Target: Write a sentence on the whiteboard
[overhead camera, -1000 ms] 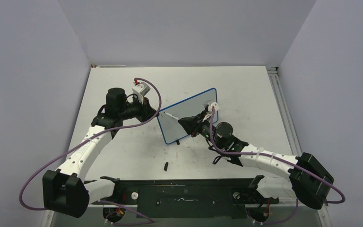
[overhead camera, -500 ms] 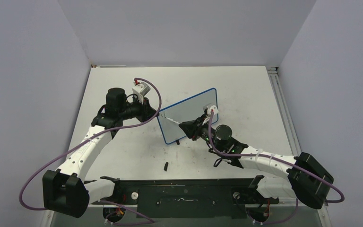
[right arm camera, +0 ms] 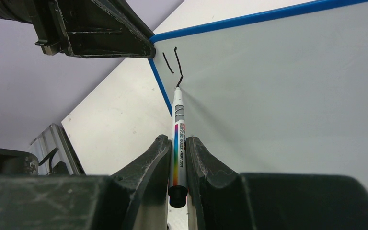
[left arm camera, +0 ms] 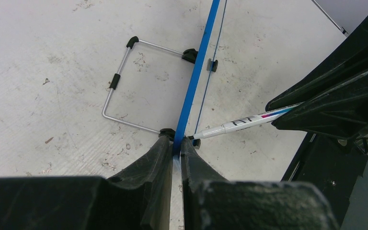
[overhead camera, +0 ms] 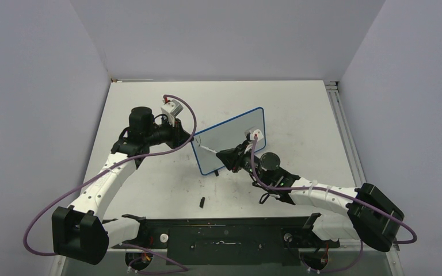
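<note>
while propped on its long edge, whiteboard (overhead camera: 237, 129) pinched by left hand (left arm camera: 176, 143), right hand (right arm camera: 176, 143) clenched on marker (right arm camera: 178, 112)

Scuffed white tabletop (overhead camera: 299, 109) with loose bits and surroundings.
Small black cap-like piece (overhead camera: 202, 202) lies alone near the tabletop's near edge, left of centre. Metal rail (overhead camera: 343, 135) along the right edge. Black plate (overhead camera: 224, 234) across the near edge. Pale grey walls (overhead camera: 224, 34) on three sides. Uncapped marker (right arm camera: 178, 129), white with rainbow band, over the middle.

Left hand (overhead camera: 190, 139) at the whiteboard (overhead camera: 236, 131) edge, right hand (overhead camera: 220, 153) with marker (overhead camera: 208, 149) against its face
</note>
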Controlling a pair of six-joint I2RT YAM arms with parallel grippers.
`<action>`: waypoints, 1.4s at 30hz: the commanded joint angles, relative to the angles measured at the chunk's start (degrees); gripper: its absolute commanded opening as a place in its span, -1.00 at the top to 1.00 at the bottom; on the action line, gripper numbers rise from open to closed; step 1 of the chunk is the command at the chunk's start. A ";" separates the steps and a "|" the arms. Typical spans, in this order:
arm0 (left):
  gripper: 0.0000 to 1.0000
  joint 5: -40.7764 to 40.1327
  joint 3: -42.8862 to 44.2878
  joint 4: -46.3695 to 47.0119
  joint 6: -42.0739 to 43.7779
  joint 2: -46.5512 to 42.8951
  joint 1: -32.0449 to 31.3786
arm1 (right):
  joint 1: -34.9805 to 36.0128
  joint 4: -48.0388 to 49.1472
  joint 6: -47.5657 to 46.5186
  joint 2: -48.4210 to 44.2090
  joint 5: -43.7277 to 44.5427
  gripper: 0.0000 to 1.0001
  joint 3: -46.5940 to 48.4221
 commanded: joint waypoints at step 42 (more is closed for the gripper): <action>1.00 1.57 0.14 -0.19 -0.14 -0.62 0.08 | 0.38 -1.60 -2.55 -7.11 1.96 0.89 -1.29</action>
